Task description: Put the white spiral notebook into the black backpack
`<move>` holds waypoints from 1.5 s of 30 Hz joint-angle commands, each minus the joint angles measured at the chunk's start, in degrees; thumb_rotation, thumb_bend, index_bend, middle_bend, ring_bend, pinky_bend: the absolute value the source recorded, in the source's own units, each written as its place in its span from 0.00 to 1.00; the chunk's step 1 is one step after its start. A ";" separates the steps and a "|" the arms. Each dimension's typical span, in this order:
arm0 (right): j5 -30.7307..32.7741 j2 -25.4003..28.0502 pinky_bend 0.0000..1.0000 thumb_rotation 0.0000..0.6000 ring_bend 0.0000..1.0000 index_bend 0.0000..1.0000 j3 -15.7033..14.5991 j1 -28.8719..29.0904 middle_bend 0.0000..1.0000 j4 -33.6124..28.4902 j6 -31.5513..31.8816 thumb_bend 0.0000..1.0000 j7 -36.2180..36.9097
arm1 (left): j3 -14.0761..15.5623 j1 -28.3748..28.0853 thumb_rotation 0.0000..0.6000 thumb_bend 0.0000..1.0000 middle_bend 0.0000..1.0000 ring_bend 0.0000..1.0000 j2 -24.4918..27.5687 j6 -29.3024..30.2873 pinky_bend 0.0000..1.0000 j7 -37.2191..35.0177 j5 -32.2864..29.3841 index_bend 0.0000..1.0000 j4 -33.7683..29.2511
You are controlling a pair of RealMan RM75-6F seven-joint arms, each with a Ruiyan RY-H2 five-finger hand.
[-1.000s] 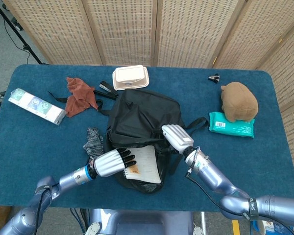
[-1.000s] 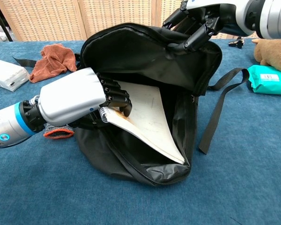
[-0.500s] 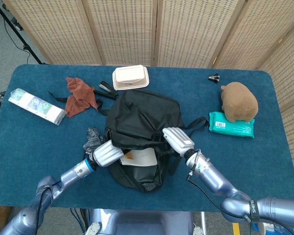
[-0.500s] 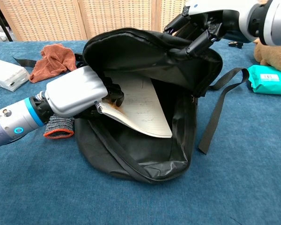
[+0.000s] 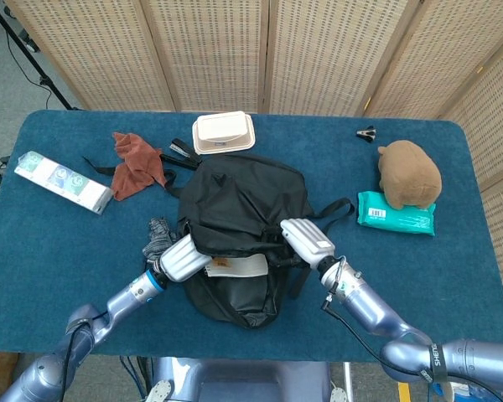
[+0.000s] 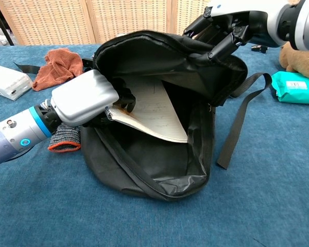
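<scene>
Since a second ago the white spiral notebook (image 6: 152, 110) has slid deeper into the black backpack (image 6: 159, 170); where most of its page lay over the bag's lower lip, now only a wedge of paper shows inside the mouth. The left hand (image 6: 85, 100) has followed it in, and its fingers (image 6: 124, 98) are curled round the notebook's wire-bound corner, loosening their grip on it. The right hand (image 6: 232, 25) has kept its place at the top rim, its dark fingers (image 6: 224, 43) pinching a fold of the bag's upper flap and holding the opening up.

The backpack is limp, slightly shiny black fabric with a zip track round the mouth and a flat webbing strap (image 6: 237, 128) trailing off to one side. The notebook's page is matte and off-white, with faint handwriting and a brownish stain near the spiral. Both hands have smooth silvery shells over black jointed fingers.

The chest view looks straight into the opening and shows the grip on the spiral and the empty bottom of the bag. The head view shows only a thin pale strip of notebook (image 5: 235, 266) between the two hands, but takes in the whole blue felt-like desk (image 5: 59, 251): a rust-coloured crumpled cloth (image 5: 134, 163), a long white box (image 5: 63, 182), a white clamshell container (image 5: 224, 132), a brown plush toy (image 5: 411, 172) resting on a teal wipes packet (image 5: 396, 213), and a grey knitted sock (image 5: 158, 237) just beside the left hand.
</scene>
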 commanded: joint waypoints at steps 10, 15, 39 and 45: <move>0.76 -0.22 0.65 1.00 0.58 0.63 0.11 0.24 0.61 1.38 0.71 0.63 -0.13 | 2.29 1.79 0.95 0.43 0.14 0.13 6.12 6.72 0.41 -6.55 1.64 0.25 -6.79; 1.26 -0.32 0.65 1.00 0.58 0.63 0.08 0.45 0.61 2.09 0.89 0.63 -0.50 | 3.60 3.11 0.81 0.36 0.12 0.11 11.02 12.34 0.41 -11.57 3.18 0.22 -12.40; 2.37 -1.58 0.65 1.00 0.58 0.63 -0.37 0.74 0.61 3.10 1.24 0.63 -1.34 | -2.47 2.16 1.00 0.23 0.00 0.00 9.78 -2.36 0.13 5.35 -2.45 0.00 -21.04; 1.77 -1.22 0.65 1.00 0.58 0.63 -0.53 0.36 0.61 2.42 0.50 0.63 -0.32 | -4.90 2.49 1.00 0.23 0.00 0.00 7.54 -0.72 0.10 2.73 -4.06 0.00 -21.97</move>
